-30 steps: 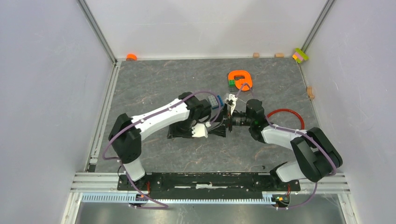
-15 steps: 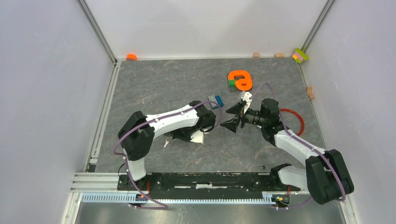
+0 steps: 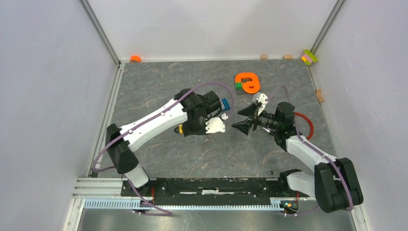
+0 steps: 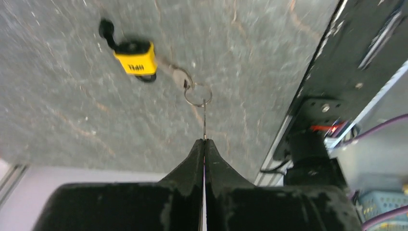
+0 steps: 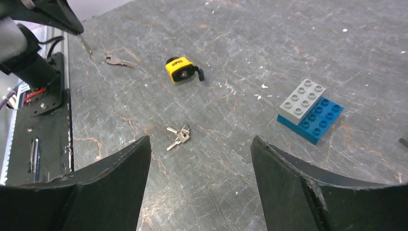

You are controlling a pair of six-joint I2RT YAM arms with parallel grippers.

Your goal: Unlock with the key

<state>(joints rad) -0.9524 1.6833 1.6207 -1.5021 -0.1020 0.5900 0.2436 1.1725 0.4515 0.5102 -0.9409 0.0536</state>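
Observation:
The little yellow padlock lies on the grey table, also seen in the right wrist view. My left gripper is shut on one thin key of the key bunch. Its ring and second key trail toward the padlock, with a small gap between them. My left gripper's tip shows top left in the right wrist view. A second loose key bunch lies on the table in front of my right gripper. That gripper is open and empty.
A blue and grey brick stack lies right of the padlock. An orange part with a green brick sits further back. A red cable loop lies beside the right arm. The black base rail runs along the near edge.
The two grippers were together at the table's middle. The right gripper has pulled back to the right. The left arm has swung back and forth and now reaches over the padlock.

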